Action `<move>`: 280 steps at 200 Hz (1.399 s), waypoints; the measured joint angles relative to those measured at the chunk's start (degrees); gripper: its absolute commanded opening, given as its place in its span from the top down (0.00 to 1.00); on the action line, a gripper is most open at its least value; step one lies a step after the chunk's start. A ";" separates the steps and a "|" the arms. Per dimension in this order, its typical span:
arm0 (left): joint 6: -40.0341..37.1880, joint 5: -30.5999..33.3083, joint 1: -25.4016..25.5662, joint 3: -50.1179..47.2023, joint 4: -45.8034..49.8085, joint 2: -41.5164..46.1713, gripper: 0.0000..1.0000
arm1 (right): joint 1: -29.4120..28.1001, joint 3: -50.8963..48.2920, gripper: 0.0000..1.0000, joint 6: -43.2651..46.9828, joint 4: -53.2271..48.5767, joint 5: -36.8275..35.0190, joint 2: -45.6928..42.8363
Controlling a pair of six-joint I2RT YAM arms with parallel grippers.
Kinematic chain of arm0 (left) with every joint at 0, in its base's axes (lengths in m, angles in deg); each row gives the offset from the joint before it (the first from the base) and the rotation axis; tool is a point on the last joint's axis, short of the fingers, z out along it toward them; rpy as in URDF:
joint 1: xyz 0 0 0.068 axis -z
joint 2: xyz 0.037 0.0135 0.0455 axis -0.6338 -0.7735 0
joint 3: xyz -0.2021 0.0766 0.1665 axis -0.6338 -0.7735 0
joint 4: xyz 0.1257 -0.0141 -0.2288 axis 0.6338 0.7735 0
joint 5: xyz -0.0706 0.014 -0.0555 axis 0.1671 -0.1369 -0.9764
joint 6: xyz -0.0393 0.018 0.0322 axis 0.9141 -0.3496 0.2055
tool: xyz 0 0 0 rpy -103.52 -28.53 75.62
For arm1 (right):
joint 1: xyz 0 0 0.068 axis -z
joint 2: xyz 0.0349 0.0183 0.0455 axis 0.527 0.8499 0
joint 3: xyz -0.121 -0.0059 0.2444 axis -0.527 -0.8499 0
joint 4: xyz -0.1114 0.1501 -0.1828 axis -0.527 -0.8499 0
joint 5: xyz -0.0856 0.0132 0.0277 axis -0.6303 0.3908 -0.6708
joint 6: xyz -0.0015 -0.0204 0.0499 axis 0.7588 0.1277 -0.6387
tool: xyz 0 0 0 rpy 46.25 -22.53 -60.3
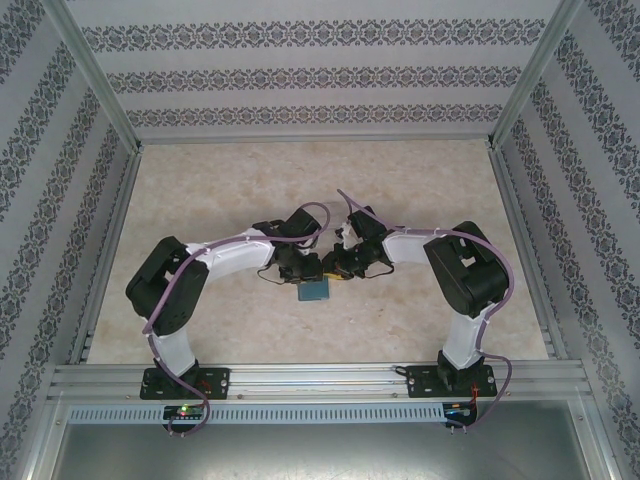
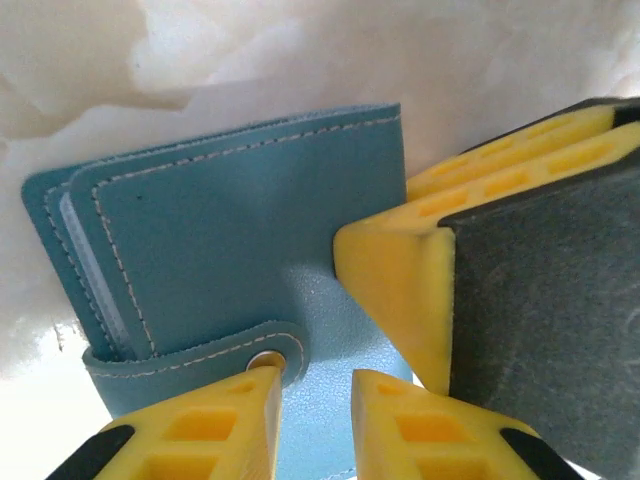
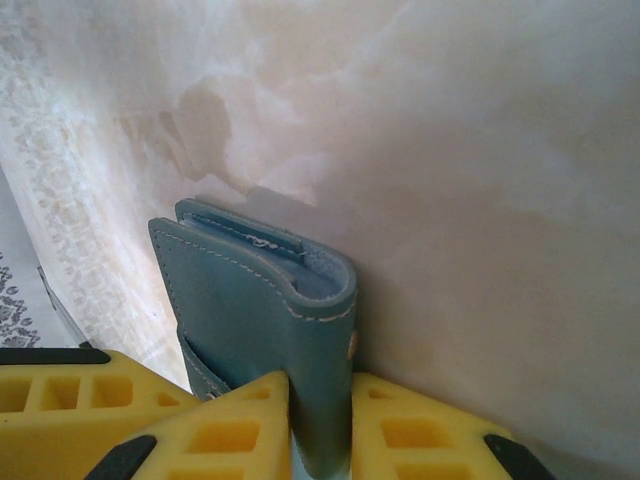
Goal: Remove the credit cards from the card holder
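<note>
My left arm (image 1: 225,255) and right arm (image 1: 440,250) fold inward, wrists meeting over the middle of the surface (image 1: 420,180). Left jaws: narrow, parted in front of the card holder (image 2: 250,220) beside its fastened tab. Right jaws: narrow, clamping an adjoining edge, with the holder upright between them.

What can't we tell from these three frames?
Credit cards: how many, or whether any are inside. Left wrist view; the closed card holder covers them, and only a pale sliver shows at its edge.
Holder lifted or resting on the table: top view; too small there to judge.
</note>
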 measured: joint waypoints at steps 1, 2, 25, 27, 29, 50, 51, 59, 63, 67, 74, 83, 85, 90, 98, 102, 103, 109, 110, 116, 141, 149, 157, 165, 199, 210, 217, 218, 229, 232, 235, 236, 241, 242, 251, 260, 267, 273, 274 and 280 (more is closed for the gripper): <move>-0.04 0.11 0.02 0.07 0.09 -0.04 0.74 | 0.00 -0.02 0.81 -0.04 0.04 0.00 0.00; -0.04 0.15 0.04 0.13 0.28 -0.07 0.74 | 0.00 -0.02 0.81 -0.04 0.04 0.00 0.00; -0.48 2.03 0.72 1.44 2.08 -0.61 0.73 | 0.00 -0.20 0.81 -0.15 0.37 -0.02 0.00; -0.50 2.25 0.76 1.53 2.19 -0.66 0.73 | 0.00 -0.20 0.81 -0.15 0.37 -0.02 0.00; -0.52 2.45 0.79 1.64 2.34 -0.68 0.73 | 0.00 -0.22 0.81 -0.20 0.39 -0.02 -0.02; -0.79 4.20 1.33 2.80 3.98 -1.18 0.73 | 0.00 -0.24 0.81 -0.52 0.52 -0.02 -0.02; -0.79 4.20 1.33 2.80 3.98 -1.18 0.73 | 0.00 -0.24 0.81 -0.57 0.52 -0.02 -0.02; -0.94 4.79 1.51 3.13 4.39 -1.33 0.73 | 0.00 -0.24 0.81 -0.76 0.52 -0.02 -0.02; -0.96 5.07 1.57 3.21 4.57 -1.33 0.73 | 0.00 -0.24 0.81 -0.81 0.52 -0.02 -0.02; -0.98 5.25 1.62 3.26 4.68 -1.36 0.73 | 0.00 -0.24 0.81 -0.94 0.55 0.00 -0.02; -1.11 5.88 1.75 3.41 4.98 -1.44 0.73 | 0.00 -0.24 0.81 -1.03 0.55 0.00 -0.02; -1.18 6.58 1.79 3.54 5.31 -1.81 0.73 | 0.00 -0.24 0.81 -1.07 0.55 0.02 -0.02; -1.20 6.78 1.79 3.58 5.38 -1.90 0.73 | 0.00 -0.24 0.81 -1.11 0.55 0.02 -0.02; -1.27 6.84 1.79 3.69 5.51 -2.19 0.72 | 0.00 -0.24 0.81 -1.16 0.55 0.00 -0.02; -1.42 6.88 1.79 4.00 5.77 -2.49 0.72 | 0.00 -0.24 0.81 -1.18 0.55 -0.02 -0.02; -1.44 6.95 1.79 4.13 5.97 -2.51 0.71 | 0.00 -0.24 0.81 -1.20 0.55 0.00 -0.02; -1.46 6.95 1.79 4.15 6.01 -2.51 0.72 | 0.00 -0.24 0.81 -1.18 0.55 -0.02 0.00; -1.60 7.04 1.79 4.22 6.21 -2.56 0.71 | -0.02 -0.24 0.81 -1.18 0.55 -0.04 -0.02; -1.62 7.04 1.79 4.22 6.21 -2.58 0.71 | -0.02 -0.24 0.81 -1.18 0.55 -0.04 0.00; -1.68 7.08 1.79 4.33 6.32 -2.73 0.70 | -0.02 -0.24 0.81 -1.20 0.55 -0.04 -0.02; -2.01 7.30 1.79 4.87 7.28 -3.15 0.64 | 0.00 -0.24 0.81 -1.18 0.52 -0.09 0.00; -2.03 7.37 1.79 4.94 7.43 -3.17 0.62 | 0.00 -0.24 0.81 -1.18 0.50 -0.13 0.00; -2.03 7.43 1.77 5.07 7.67 -3.26 0.62 | 0.00 -0.24 0.81 -1.18 0.50 -0.13 0.00; -2.05 7.52 1.77 5.14 7.87 -3.32 0.62 | 0.00 -0.24 0.81 -1.18 0.50 -0.13 -0.02; -2.23 7.50 1.75 5.62 8.50 -3.78 0.59 | 0.00 -0.24 0.81 -1.18 0.42 -0.20 0.00; -2.25 7.50 1.75 5.70 8.61 -3.82 0.58 | 0.00 -0.24 0.81 -1.16 0.37 -0.22 0.00; -2.25 7.50 1.73 5.70 8.63 -3.82 0.59 | 0.00 -0.24 0.81 -1.16 0.35 -0.24 0.00; -2.25 7.48 1.73 5.70 8.63 -3.82 0.59 | 0.00 -0.24 0.81 -1.16 0.35 -0.24 0.00; -2.25 7.48 1.70 5.70 8.66 -3.82 0.60 | 0.00 -0.24 0.82 -1.18 0.35 -0.24 0.00; -2.25 7.48 1.68 5.70 8.68 -3.82 0.62 | 0.00 -0.24 0.82 -1.18 0.33 -0.26 -0.02; -2.29 7.45 1.68 5.70 8.66 -3.85 0.63 | 0.00 -0.24 0.82 -1.18 0.35 -0.26 0.00; -2.32 7.45 1.68 5.70 8.66 -3.85 0.63 | 0.00 -0.24 0.82 -1.18 0.35 -0.26 -0.02; -2.36 7.45 1.68 5.70 8.66 -3.85 0.65 | 0.00 -0.24 0.82 -1.18 0.33 -0.31 -0.02; -2.36 7.45 1.68 5.70 8.66 -3.85 0.66 | 0.00 -0.24 0.82 -1.18 0.35 -0.31 -0.02; -2.49 7.43 1.68 5.73 8.61 -3.87 0.69 | 0.00 -0.24 0.83 -1.22 0.35 -0.33 -0.02; -2.71 7.85 1.70 5.73 8.66 -4.02 0.72 | -0.02 -0.24 0.83 -1.38 0.33 -0.37 -0.17; -2.75 8.02 1.70 5.73 8.70 -4.15 0.74 | -0.11 -0.24 0.83 -1.44 0.28 -0.50 -0.31; -2.84 8.20 1.70 5.73 8.70 -4.09 0.76 | -0.11 -0.24 0.83 -1.44 0.26 -0.61 -0.33; -2.84 8.20 1.70 5.73 8.70 -4.09 0.76 | -0.11 -0.24 0.83 -1.44 0.28 -0.63 -0.33; -2.91 8.24 1.75 5.73 8.70 -4.07 0.76 | -0.11 -0.24 0.83 -1.46 0.20 -0.63 -0.37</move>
